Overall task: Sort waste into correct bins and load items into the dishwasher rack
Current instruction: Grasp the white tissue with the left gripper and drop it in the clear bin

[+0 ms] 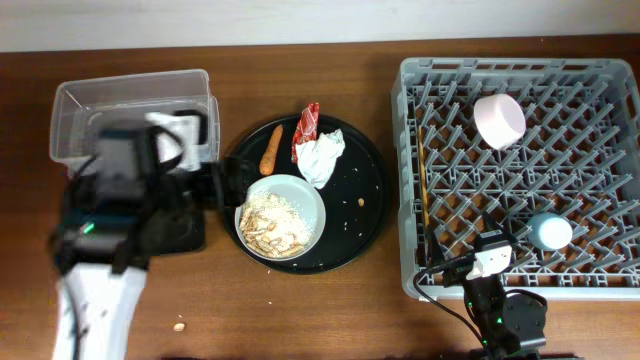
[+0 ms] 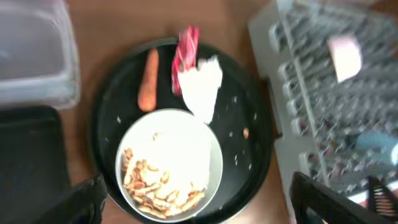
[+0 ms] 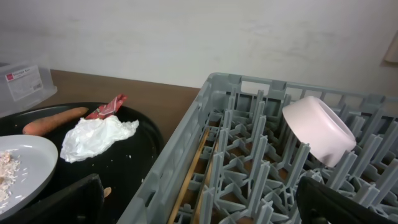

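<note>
A pale plate [image 1: 281,216] with beige rice scraps [image 1: 268,228] sits on the round black tray [image 1: 365,175], with an orange carrot stick [image 1: 271,148], a red wrapper [image 1: 305,128] and a white napkin [image 1: 322,156]. The grey rack [image 1: 520,285] holds a white bowl [image 1: 499,120], a light-blue cup [image 1: 550,232] and chopsticks [image 1: 424,190]. My left gripper [image 2: 199,214] is open and empty over the round tray's left side. My right gripper [image 3: 202,211] is open and empty above the rack's left wall [image 3: 180,155], near the chopsticks [image 3: 194,167].
The clear tub [image 1: 120,105] stands at the far left, and the black tray bin [image 1: 185,232] lies partly under my left arm. One loose scrap [image 1: 180,325] lies on the wooden table, another [image 1: 360,202] on the round tray.
</note>
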`<action>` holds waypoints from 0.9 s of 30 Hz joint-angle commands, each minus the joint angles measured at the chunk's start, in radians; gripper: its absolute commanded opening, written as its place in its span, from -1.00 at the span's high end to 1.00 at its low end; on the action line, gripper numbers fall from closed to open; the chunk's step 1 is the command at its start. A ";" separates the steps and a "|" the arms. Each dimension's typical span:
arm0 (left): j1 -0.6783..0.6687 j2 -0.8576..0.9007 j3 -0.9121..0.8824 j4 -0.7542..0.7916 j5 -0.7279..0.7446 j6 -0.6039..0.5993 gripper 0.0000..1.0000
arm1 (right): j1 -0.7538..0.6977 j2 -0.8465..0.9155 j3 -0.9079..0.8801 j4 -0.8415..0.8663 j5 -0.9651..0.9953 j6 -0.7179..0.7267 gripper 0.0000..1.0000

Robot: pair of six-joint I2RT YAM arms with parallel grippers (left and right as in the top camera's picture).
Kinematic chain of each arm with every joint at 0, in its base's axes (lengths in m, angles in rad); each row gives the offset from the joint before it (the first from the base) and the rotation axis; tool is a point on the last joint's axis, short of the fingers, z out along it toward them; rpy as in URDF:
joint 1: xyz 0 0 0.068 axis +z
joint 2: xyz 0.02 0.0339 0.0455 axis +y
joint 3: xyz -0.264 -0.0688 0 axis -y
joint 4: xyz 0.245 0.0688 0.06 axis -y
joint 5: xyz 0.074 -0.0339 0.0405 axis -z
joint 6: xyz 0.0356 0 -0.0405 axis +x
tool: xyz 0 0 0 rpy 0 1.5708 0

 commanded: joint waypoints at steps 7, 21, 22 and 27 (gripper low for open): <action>-0.277 0.435 0.003 0.171 -0.253 0.011 -0.93 | -0.007 -0.005 -0.007 -0.003 -0.013 0.001 -0.96; -0.344 0.796 0.003 0.655 -0.286 0.012 -0.36 | -0.007 -0.005 -0.007 -0.003 -0.013 0.001 -0.96; -0.359 0.822 0.003 0.675 -0.282 0.012 -0.24 | -0.007 -0.005 -0.007 -0.003 -0.012 0.001 -0.96; -0.436 0.877 0.003 0.708 -0.323 0.087 -0.20 | -0.007 -0.005 -0.007 -0.003 -0.013 0.001 -0.96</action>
